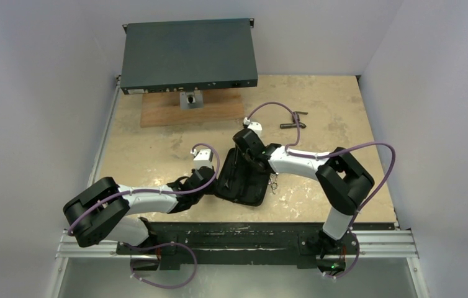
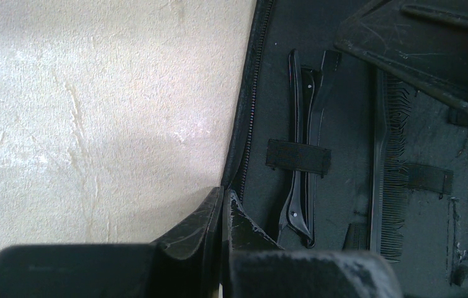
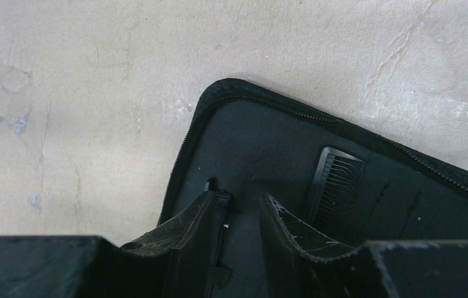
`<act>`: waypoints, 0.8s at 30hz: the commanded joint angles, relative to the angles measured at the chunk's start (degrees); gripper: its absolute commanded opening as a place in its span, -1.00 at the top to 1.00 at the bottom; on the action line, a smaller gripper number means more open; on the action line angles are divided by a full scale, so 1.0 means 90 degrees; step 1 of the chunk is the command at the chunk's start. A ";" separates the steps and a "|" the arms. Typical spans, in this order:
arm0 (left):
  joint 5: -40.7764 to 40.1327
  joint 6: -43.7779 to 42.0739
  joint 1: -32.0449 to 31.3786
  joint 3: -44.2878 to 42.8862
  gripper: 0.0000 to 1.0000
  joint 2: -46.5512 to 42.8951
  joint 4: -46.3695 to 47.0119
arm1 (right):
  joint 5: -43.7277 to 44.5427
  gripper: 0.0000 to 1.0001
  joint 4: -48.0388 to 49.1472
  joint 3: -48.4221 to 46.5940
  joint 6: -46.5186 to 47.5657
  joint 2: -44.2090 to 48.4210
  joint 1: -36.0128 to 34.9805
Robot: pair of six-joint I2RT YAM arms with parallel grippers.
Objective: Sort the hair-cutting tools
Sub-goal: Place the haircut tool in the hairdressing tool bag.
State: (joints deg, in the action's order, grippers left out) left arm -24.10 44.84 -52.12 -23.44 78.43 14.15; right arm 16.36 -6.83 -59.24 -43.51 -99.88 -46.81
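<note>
Black toothed comb (image 2: 379, 155) and thin black clip (image 2: 303, 124) sit in the black zip case (image 1: 239, 186). Small silver scissors (image 1: 273, 183) wait at three o'clock. Left gripper (image 2: 222, 197) clenched, right gripper (image 3: 244, 203) loose.

Soft, even light; the blurred left hand (image 2: 223, 195) shadows the table (image 2: 64, 93).

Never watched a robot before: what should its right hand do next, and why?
Probably close its gripper right there. The right hand stands open over the case, holding nothing; the clip and comb lie inside it.
</note>
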 commanded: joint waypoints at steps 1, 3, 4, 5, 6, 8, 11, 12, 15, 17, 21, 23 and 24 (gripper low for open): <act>0.0026 -0.0046 0.0048 0.0068 1.00 0.0074 0.0156 | -0.0086 0.35 -0.0065 -0.0356 -0.0011 -0.0004 -0.0039; 0.0021 -0.0050 0.0044 0.0067 1.00 0.0060 0.0157 | -0.0077 0.34 -0.0088 -0.0389 -0.0019 -0.0006 -0.0067; 0.0021 -0.0046 0.0048 0.0074 1.00 0.0057 0.0157 | -0.0069 0.32 -0.0084 -0.0398 -0.0012 -0.0001 -0.0079; 0.0021 -0.0049 0.0049 0.0076 1.00 0.0055 0.0156 | -0.0068 0.31 -0.0094 -0.0407 -0.0015 0.0003 -0.0087; 0.0021 -0.0050 0.0045 0.0082 1.00 0.0055 0.0156 | -0.0068 0.28 -0.0098 -0.0409 -0.0009 0.0010 -0.0093; 0.0021 -0.0048 0.0049 0.0080 1.00 0.0055 0.0161 | -0.0067 0.27 -0.0098 -0.0418 -0.0010 -0.0005 -0.0136; 0.0031 -0.0055 0.0044 0.0062 1.00 0.0071 0.0166 | -0.0070 0.28 -0.0168 -0.0450 -0.0010 -0.0089 -0.0210; 0.0036 -0.0060 0.0048 0.0061 1.00 0.0075 0.0166 | -0.0051 0.31 -0.0225 -0.0476 -0.0018 -0.0136 -0.0232; 0.0041 -0.0068 0.0048 0.0063 1.00 0.0084 0.0157 | 0.0011 0.41 -0.0317 -0.0493 -0.0082 -0.0241 -0.0248; 0.0043 -0.0070 0.0049 0.0056 1.00 0.0083 0.0156 | 0.0059 0.51 -0.0417 -0.0539 -0.0104 -0.0284 -0.0244; 0.0050 -0.0070 0.0049 0.0048 1.00 0.0084 0.0156 | 0.0128 0.60 -0.0585 -0.0616 -0.0120 -0.0351 -0.0248; 0.0049 -0.0070 0.0048 0.0051 1.00 0.0084 0.0156 | 0.0143 0.62 -0.0635 -0.0612 -0.0149 -0.0360 -0.0243; 0.0042 -0.0065 0.0049 0.0062 1.00 0.0075 0.0156 | 0.0140 0.64 -0.0629 -0.0579 -0.0171 -0.0340 -0.0245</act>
State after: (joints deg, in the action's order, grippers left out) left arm -24.08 44.82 -52.12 -23.44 78.50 14.20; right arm 15.68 -10.52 -62.37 -44.01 -103.13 -48.86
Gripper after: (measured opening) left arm 0.003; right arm 0.199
